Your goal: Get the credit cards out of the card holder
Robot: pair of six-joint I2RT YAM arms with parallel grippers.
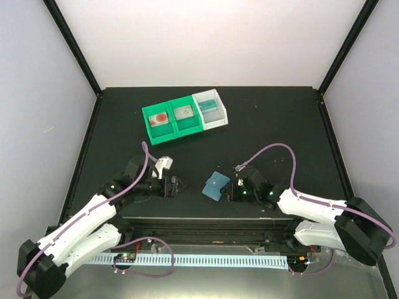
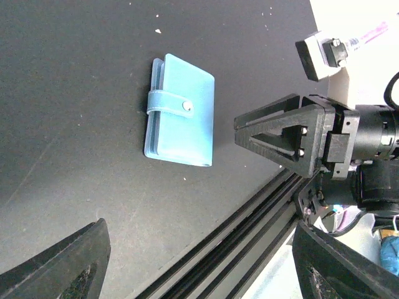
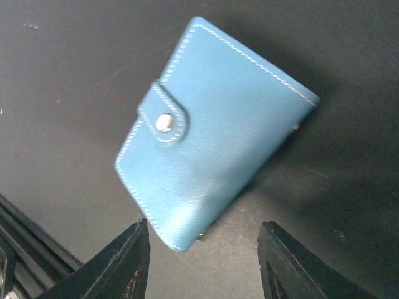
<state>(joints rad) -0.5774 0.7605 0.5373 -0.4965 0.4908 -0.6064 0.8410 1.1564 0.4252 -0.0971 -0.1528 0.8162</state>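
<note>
From above, closed blue card holder (image 1: 215, 185) lay on black table (image 1: 280, 118) between left gripper (image 1: 181, 186) and right gripper (image 1: 229, 192), left wrist, left jaws wide, holder just clear of right fingertips, right wrist, jaws partway apart, empty, holder's corner just ahead.

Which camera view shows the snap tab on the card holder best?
The right wrist view: the card holder is large in the frame, with its snap tab sharp and fastened. The left wrist view shows the whole closed holder, smaller, with the tab visible. The top view shows only a small blue patch.
</note>
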